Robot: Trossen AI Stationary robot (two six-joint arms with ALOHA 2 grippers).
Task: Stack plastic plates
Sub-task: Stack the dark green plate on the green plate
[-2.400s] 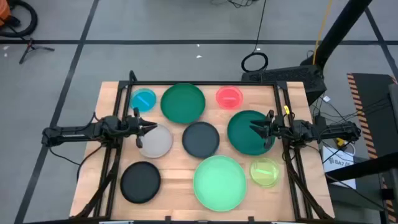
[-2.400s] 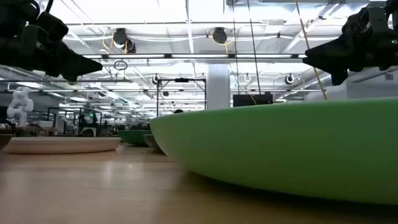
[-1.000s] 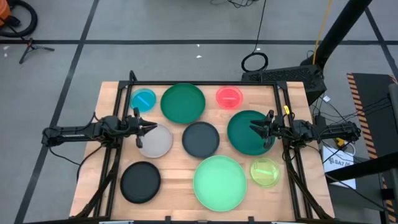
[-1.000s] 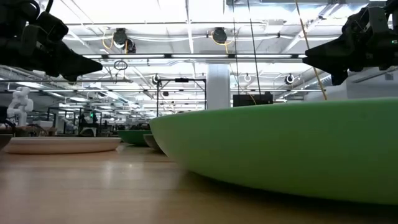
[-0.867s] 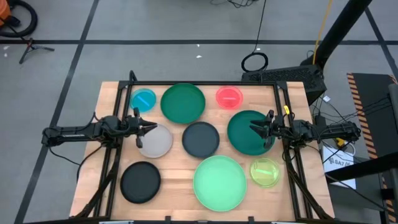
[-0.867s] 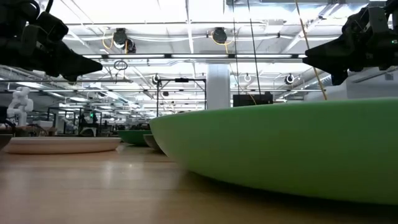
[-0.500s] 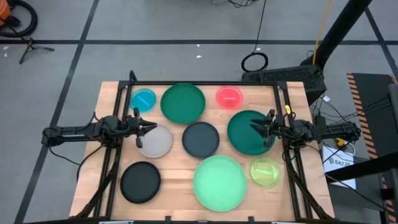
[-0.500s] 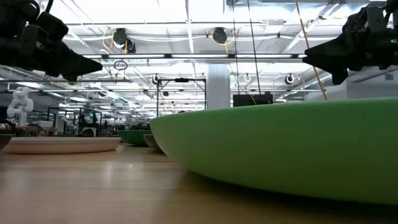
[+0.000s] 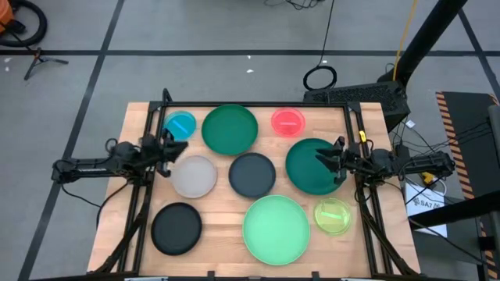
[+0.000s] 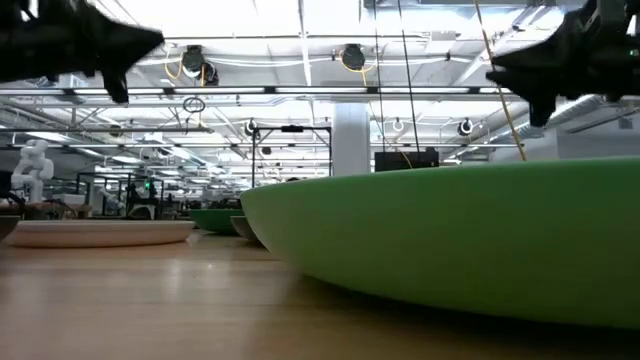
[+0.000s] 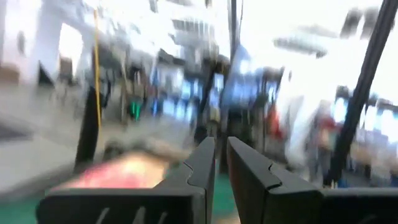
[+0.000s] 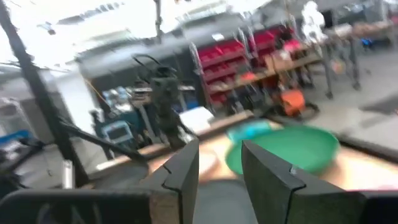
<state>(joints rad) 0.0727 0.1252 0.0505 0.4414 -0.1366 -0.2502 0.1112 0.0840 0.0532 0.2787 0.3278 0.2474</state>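
Nine round plates lie flat and apart on the wooden table (image 9: 226,199). They are small blue (image 9: 180,125), large dark green (image 9: 230,129), small pink (image 9: 287,120), a second large dark green (image 9: 306,173), dark grey (image 9: 252,174), light grey (image 9: 194,176), black (image 9: 176,228), large mint green (image 9: 276,228) and small yellow-green (image 9: 333,216). My left gripper (image 9: 170,148) hovers shut between the blue and light grey plates, high in the low view (image 10: 150,42). My right gripper (image 9: 320,158) hovers slightly open over the second dark green plate.
A dark metal frame (image 9: 156,117) borders the table's far edge and both sides, where the arms are mounted. Bare wood shows between the plates. The mint green plate (image 10: 450,240) fills the low view's near ground. Cables and a stand lie on the floor beyond.
My left gripper has risen and drawn back toward the table's left and far edges, off the light grey plate's rim toward the blue plate. My right gripper has risen a little over the dark green plate. No plate has moved.
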